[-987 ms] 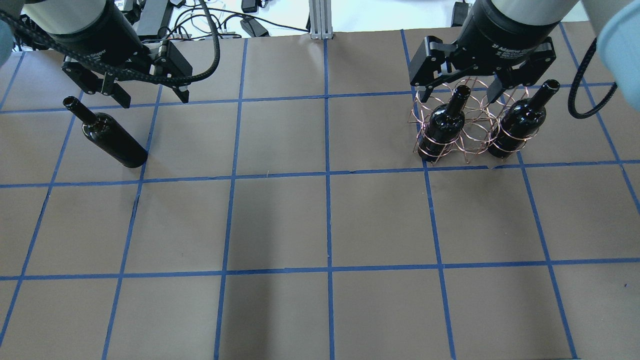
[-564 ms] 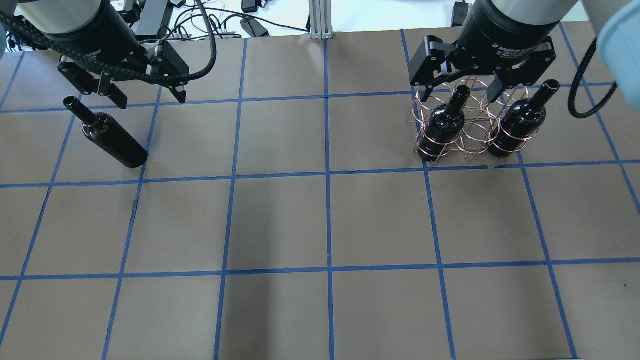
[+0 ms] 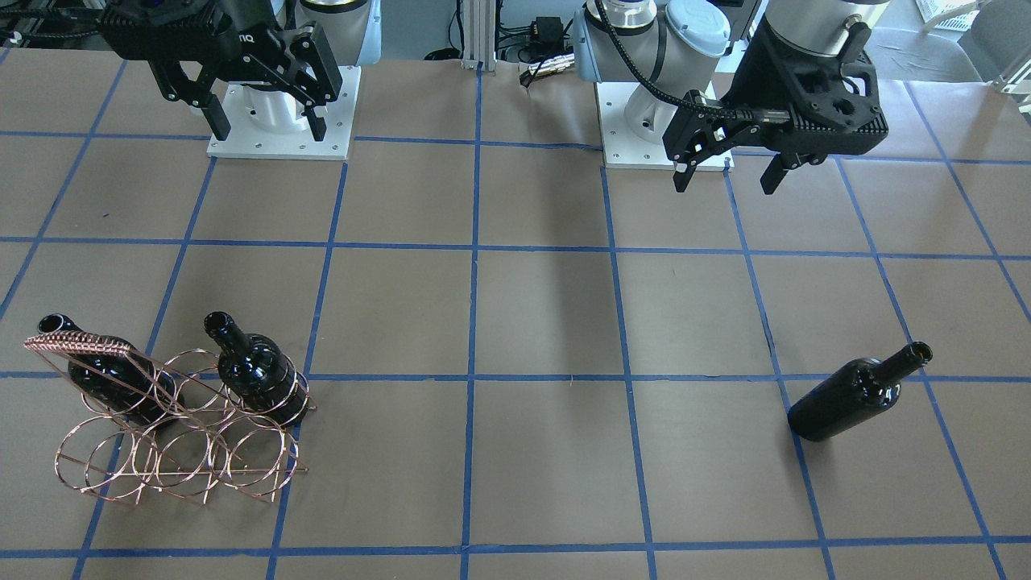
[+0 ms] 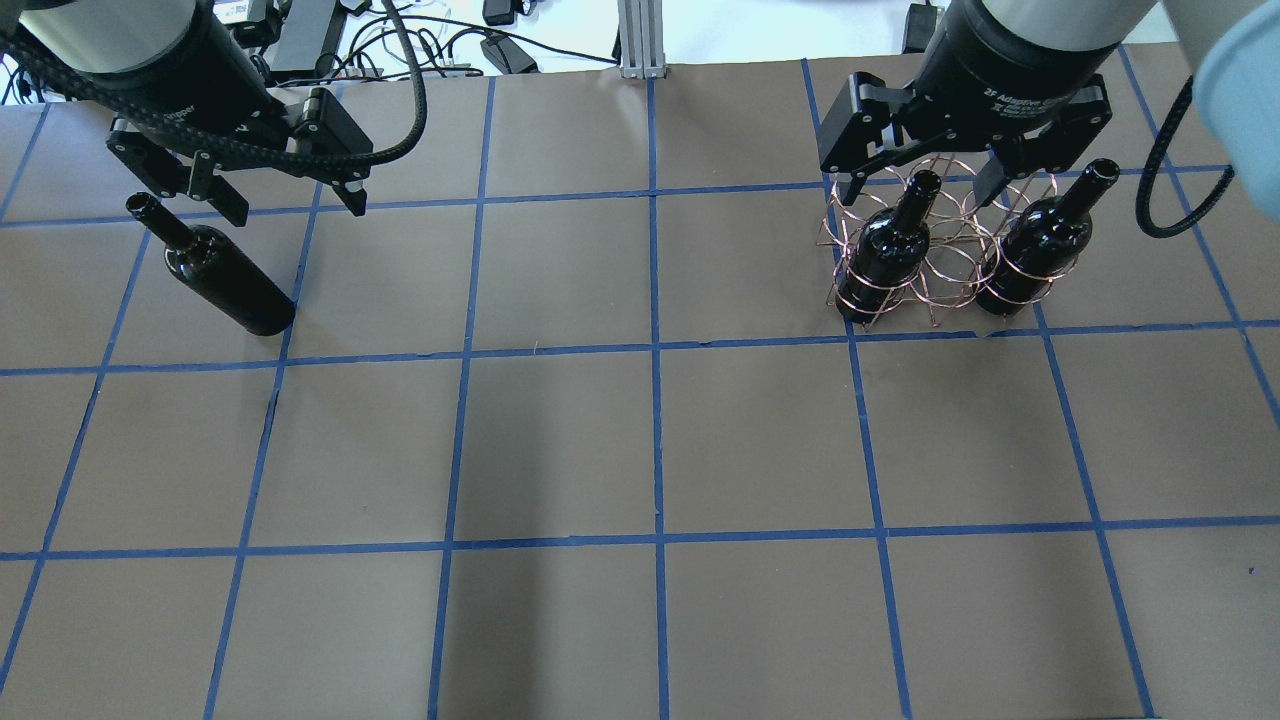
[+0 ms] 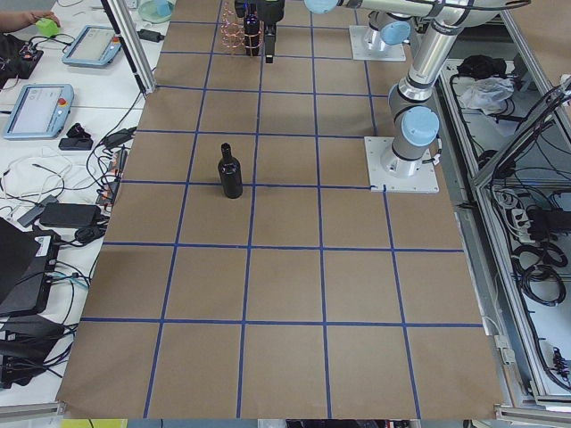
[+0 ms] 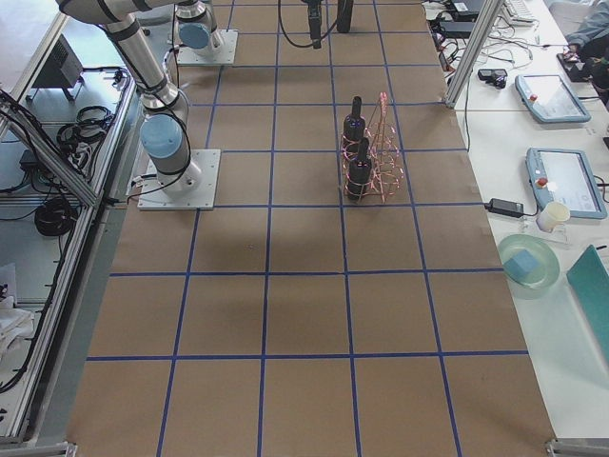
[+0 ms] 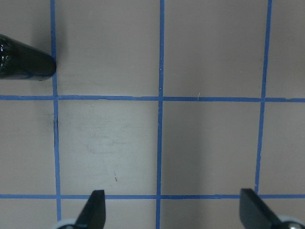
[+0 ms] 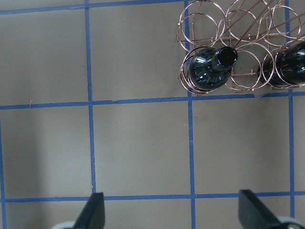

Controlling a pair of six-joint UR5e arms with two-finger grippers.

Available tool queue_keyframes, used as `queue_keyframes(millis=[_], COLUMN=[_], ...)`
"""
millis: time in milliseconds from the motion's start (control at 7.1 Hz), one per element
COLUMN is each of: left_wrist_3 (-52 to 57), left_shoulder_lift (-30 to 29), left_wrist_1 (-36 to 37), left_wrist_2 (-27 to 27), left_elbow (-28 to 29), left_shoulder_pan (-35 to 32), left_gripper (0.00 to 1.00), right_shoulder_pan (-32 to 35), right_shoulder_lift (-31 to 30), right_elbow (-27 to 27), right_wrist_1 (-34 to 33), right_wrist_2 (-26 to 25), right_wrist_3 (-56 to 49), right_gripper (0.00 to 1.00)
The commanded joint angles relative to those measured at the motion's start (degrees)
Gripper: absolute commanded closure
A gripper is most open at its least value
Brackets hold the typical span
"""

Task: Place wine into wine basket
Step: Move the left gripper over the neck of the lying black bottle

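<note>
Far left on the overhead view: left gripper [image 4: 296,208], fingers spread wide with nothing between them, hanging above the brown table [image 4: 560,440] with its blue tape grid. Just forward of it and apart from it, on the table: the wine [image 4: 225,280], a glossy near-black bottle standing upright on a grid line, unheld, only its top edging into the upper left corner of the left wrist view, outside the parted fingers [image 7: 95,205]. Confirmed from the front-facing camera: left gripper [image 3: 725,184] up near the robot's base, the wine [image 3: 854,392] well clear of it, nearer the operators' side. Bare paper across the middle squares. Further right: the wine basket [image 4: 945,262], copper wire rings with a braided handle [image 3: 78,345], sitting on the table well apart from the lone wine. Standing upright in its end rings on the robot's side: two more dark bottles [image 4: 885,255] [image 4: 1035,250]. Above and behind those: right gripper [image 4: 912,190], likewise wide apart and holding nothing, touching neither bottle nor wire.
</note>
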Motion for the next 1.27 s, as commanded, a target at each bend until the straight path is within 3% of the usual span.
queue_keyframes(millis=[0, 282, 564, 846, 1128], left_wrist_3=[0.1, 4.5, 19.4, 23.9, 23.9], left_shoulder_lift=[-0.1, -0.8, -3.2, -7.6, -13.0], left_wrist_1=[-0.1, 0.0, 1.1, 10.6, 15.7], left_wrist_2=[0.0, 0.4, 2.0, 2.1, 1.4], left_elbow=[-0.1, 0.4, 0.5, 1.0, 1.7], left_shoulder_pan=[1.4, 7.0, 16.0, 22.2, 22.5], left_gripper=[0.0, 0.0, 0.0, 0.0, 0.0], right_shoulder_pan=[0.0, 0.0, 0.0, 0.0, 0.0], right_shoulder_lift=[0.0, 0.0, 0.0, 0.0, 0.0], right_elbow=[0.0, 0.0, 0.0, 0.0, 0.0], right_wrist_1=[0.0, -0.1, -0.1, 0.0, 0.0], right_wrist_2=[0.0, 0.0, 0.0, 0.0, 0.0], right_wrist_3=[0.0, 0.0, 0.0, 0.0, 0.0], right_gripper=[0.0, 0.0, 0.0, 0.0, 0.0])
